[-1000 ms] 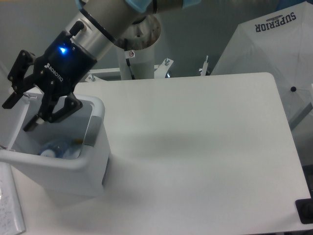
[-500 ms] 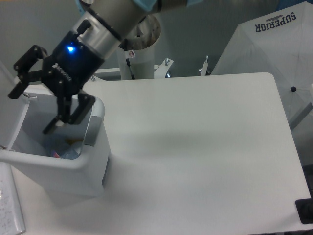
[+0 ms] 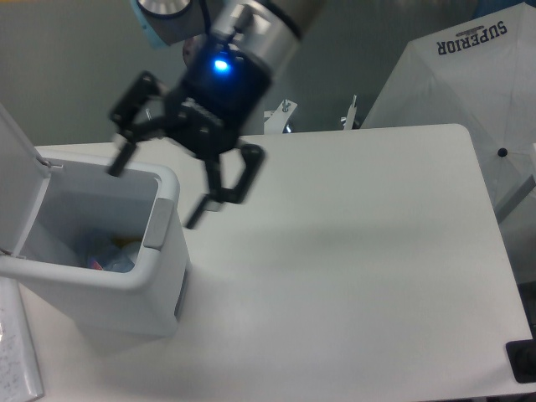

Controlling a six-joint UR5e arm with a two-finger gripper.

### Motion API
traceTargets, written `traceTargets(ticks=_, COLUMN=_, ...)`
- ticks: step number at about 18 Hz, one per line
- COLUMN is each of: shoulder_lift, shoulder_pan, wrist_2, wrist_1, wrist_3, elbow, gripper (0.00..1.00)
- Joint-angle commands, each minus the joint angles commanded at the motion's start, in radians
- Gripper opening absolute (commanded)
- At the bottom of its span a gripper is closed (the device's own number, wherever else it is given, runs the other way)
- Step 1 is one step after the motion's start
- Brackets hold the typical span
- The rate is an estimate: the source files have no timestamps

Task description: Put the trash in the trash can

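2 fingers (image 3: 219,191) spread wide, holding nothing | gripper (image 3: 159,197) has risen out of the trash can (image 3: 126,289) toward upper centre | trash (image 3: 113,255) lies inside, lower left | tabletop (image 3: 352,251) | drop looks complete

White table (image 3: 352,251), SUPERIOR umbrella (image 3: 456,75).

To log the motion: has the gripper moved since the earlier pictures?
Yes. The open gripper went right and up, from over the trash can toward the table.
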Motion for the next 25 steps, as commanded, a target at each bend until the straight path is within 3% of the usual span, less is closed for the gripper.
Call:
traceTargets(ticks=3, shoulder_lift=-0.031, shoulder_pan=0.012, wrist_2=0.141, wrist_1=-0.014, wrist_3=0.002, elbow=0.037, gripper=1.0)
traceTargets(ticks=9, shoulder_lift=-0.086, shoulder_pan=0.017, wrist_2=0.315, wrist_1=-0.018, wrist_3=0.04, elbow=0.034, gripper=1.0)
traceTargets(ticks=17, shoulder_lift=-0.077, shoulder_pan=0.058, wrist_2=0.424, wrist_1=-0.022, wrist_3=0.21, elbow=-0.086, gripper=1.0)
traceTargets(ticks=25, shoulder_lift=-0.058, shoulder_pan=0.084, wrist_2=0.62, wrist_1=-0.057, wrist_3=0.42, elbow=-0.219, gripper=1.0)
